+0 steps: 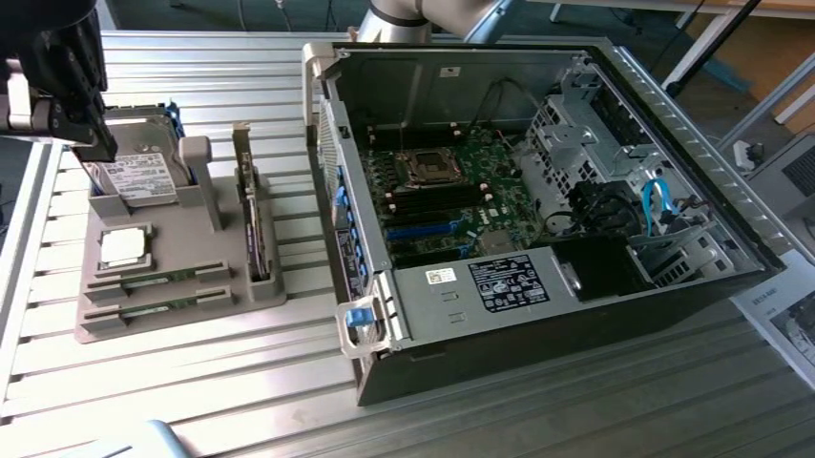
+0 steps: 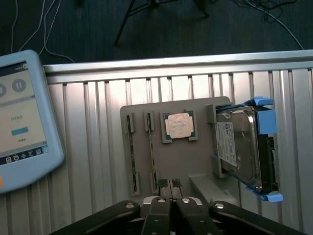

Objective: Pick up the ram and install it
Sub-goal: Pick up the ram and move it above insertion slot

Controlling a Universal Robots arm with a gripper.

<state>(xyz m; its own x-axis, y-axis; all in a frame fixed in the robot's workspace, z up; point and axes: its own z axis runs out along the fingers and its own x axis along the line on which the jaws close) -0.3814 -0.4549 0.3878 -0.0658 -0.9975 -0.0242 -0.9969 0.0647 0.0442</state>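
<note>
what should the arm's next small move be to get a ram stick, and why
Probably open the pincer. It is shut on nothing above the grey holder, while the ram next to the processor and its twin both sit in their slots; shut fingers could not straddle either stick.

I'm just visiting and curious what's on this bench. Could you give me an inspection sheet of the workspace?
Surface: ribbed metal table.
Job's things: two ram sticks seated in grey holder; open computer case.
Clutter: hard drive, processor chip, expansion card, touchscreen tablet.
End effector: shut, empty, above the holder.
Cables: blue cable inside case; wires on floor.
Surroundings: dark floor, tripod legs.
</note>
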